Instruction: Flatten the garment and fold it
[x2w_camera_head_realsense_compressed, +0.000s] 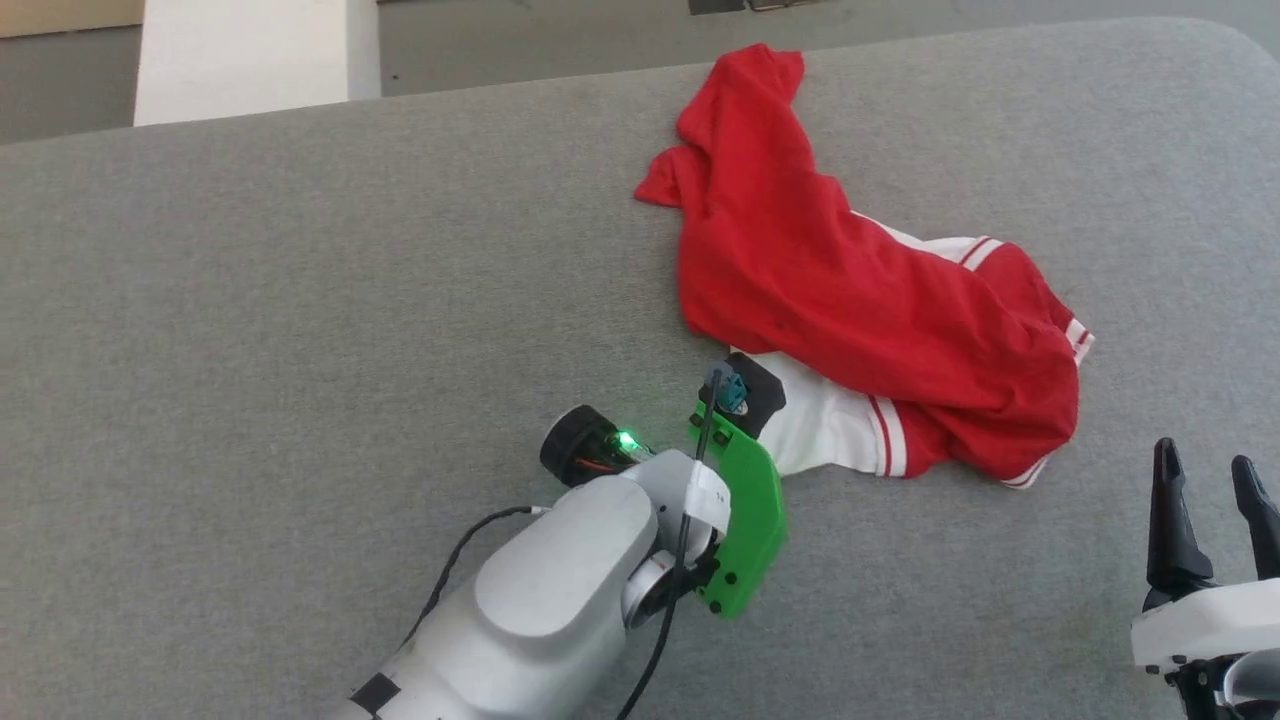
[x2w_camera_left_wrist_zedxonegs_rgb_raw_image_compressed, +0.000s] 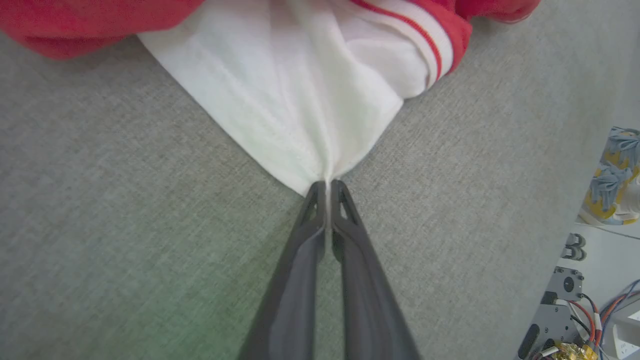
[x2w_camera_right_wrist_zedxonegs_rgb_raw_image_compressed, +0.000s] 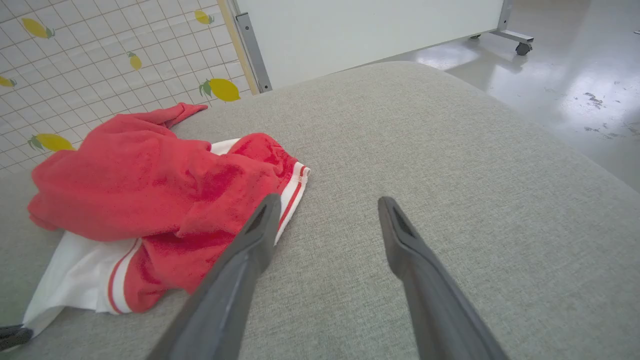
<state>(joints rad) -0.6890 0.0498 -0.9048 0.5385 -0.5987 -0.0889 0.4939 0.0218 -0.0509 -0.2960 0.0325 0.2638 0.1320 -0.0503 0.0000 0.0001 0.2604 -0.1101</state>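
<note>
The garment (x2w_camera_head_realsense_compressed: 850, 310) lies crumpled on the grey table, red body bunched, a white sleeve with red-and-white trim at its near side. My left gripper (x2w_camera_left_wrist_zedxonegs_rgb_raw_image_compressed: 327, 184) is shut on the edge of that white sleeve (x2w_camera_left_wrist_zedxonegs_rgb_raw_image_compressed: 300, 100), the fabric pinched between its dark fingers; in the head view its wrist (x2w_camera_head_realsense_compressed: 745, 400) sits at the sleeve's near-left corner. My right gripper (x2w_camera_head_realsense_compressed: 1205, 475) stands open at the lower right, to the right of the garment (x2w_camera_right_wrist_zedxonegs_rgb_raw_image_compressed: 150, 200) and apart from it, with nothing between its fingers (x2w_camera_right_wrist_zedxonegs_rgb_raw_image_compressed: 260, 225).
The grey padded table (x2w_camera_head_realsense_compressed: 300, 300) stretches wide to the left and front. Its far edge and rounded right corner (x2w_camera_right_wrist_zedxonegs_rgb_raw_image_compressed: 450, 85) drop to a shiny floor. A white panel on castors (x2w_camera_right_wrist_zedxonegs_rgb_raw_image_compressed: 370, 30) stands beyond, and a tiled lemon-print wall (x2w_camera_right_wrist_zedxonegs_rgb_raw_image_compressed: 100, 55).
</note>
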